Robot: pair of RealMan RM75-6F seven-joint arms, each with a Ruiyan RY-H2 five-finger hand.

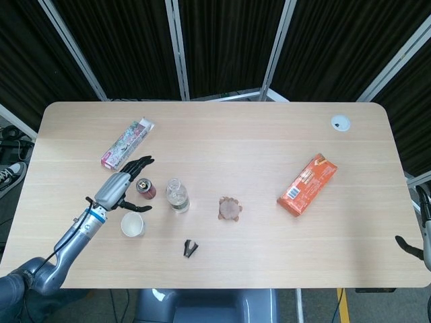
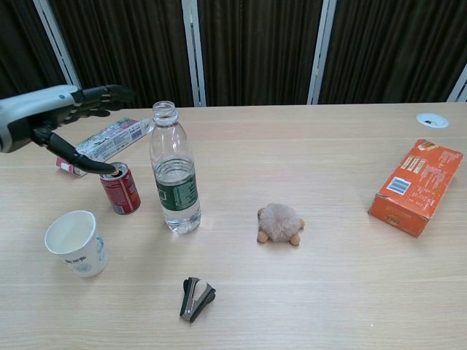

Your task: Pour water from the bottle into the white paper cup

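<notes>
A clear uncapped water bottle (image 2: 175, 175) with a green label stands upright at the table's left-middle, seen from above as bottle (image 1: 177, 195). The white paper cup (image 2: 75, 243) stands empty in front and to the left of it, cup (image 1: 133, 224) in the head view. My left hand (image 1: 120, 186) hovers open with fingers spread, left of the bottle and above the red can; the chest view shows the hand (image 2: 51, 117) raised over the table, holding nothing. Only a sliver of my right hand (image 1: 419, 222) shows at the right edge, off the table, its fingers mostly cut off.
A red drink can (image 2: 120, 188) stands between hand and bottle. A pink-and-green packet (image 2: 102, 145) lies behind it. A black staple remover (image 2: 195, 298), a small plush toy (image 2: 279, 223) and an orange box (image 2: 416, 187) lie further right.
</notes>
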